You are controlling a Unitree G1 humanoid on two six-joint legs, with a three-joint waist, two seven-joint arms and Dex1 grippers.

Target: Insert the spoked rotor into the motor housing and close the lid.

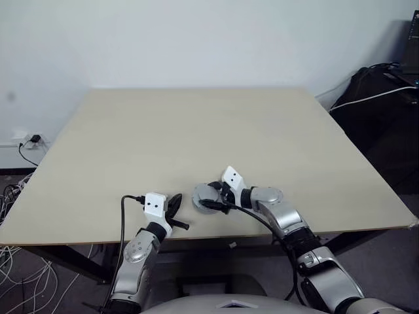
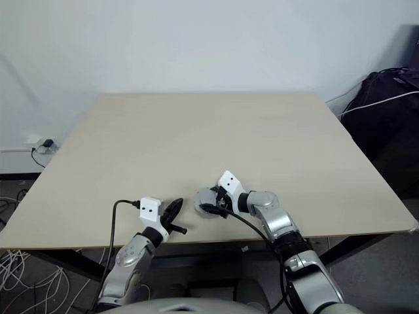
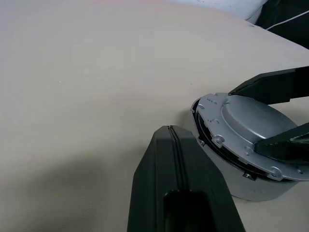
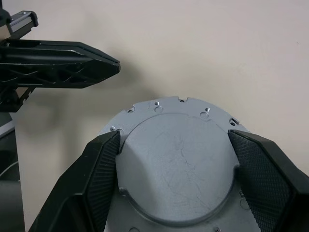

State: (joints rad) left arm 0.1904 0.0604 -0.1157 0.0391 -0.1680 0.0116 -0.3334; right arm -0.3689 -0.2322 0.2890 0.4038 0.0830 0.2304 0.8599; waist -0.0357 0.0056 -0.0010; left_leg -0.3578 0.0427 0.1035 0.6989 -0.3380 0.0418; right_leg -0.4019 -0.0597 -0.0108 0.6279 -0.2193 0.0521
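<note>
**Grey lid sits on housing, right gripper astride it**

On the pale beige rectangular wooden table (image 1: 196, 131), near its front edge, the round silver-grey metal lid (image 4: 176, 169) lies plain face up on top of the round shallow grey motor housing (image 3: 251, 186), whose light wall shows beneath the lid's rim with a dark seam between the two on the side toward the left gripper. The spoked rotor cannot be made out. The right gripper (image 4: 176, 181), black-fingered with a white wrist block, straddles the lid: its two ribbed fingers (image 4: 104, 169) stand spread wide, one at each side of the lid's raised centre disc, close against its edge; whether they actually press on it cannot be told. Just beside the housing, toward the table's left side, the left gripper (image 1: 175, 210) hovers at the table's front edge with its two black fingers clenched flat together, grasping nothing, its tip pointed toward the table's back, apart from the housing. A black cable (image 1: 124, 216) loops from the left wrist.
</note>
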